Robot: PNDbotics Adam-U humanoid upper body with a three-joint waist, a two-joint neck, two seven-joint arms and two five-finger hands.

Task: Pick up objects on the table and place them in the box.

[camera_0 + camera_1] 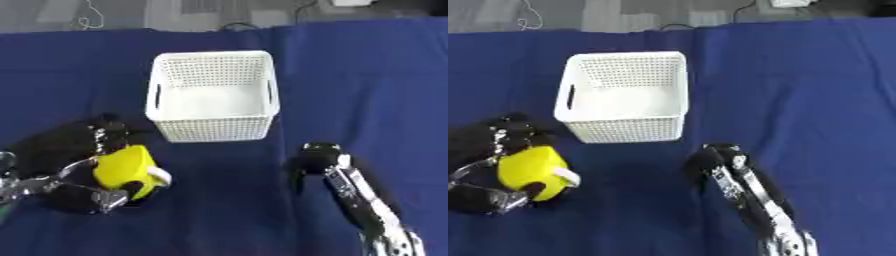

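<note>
Yellow object (125,169) gripped in curled left hand (74,165) fingers; white basket (213,95) beyond; right hand (710,162) fingers unclear.

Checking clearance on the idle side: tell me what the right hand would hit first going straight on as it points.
Probably nothing: the right hand points up-table past the white basket, over bare blue cloth; depth is unclear.

It looks like a robot lab or test bench: a table (367,75) draped in plain blue cloth, with loose cables (87,17) on the grey floor past its far edge.
</note>
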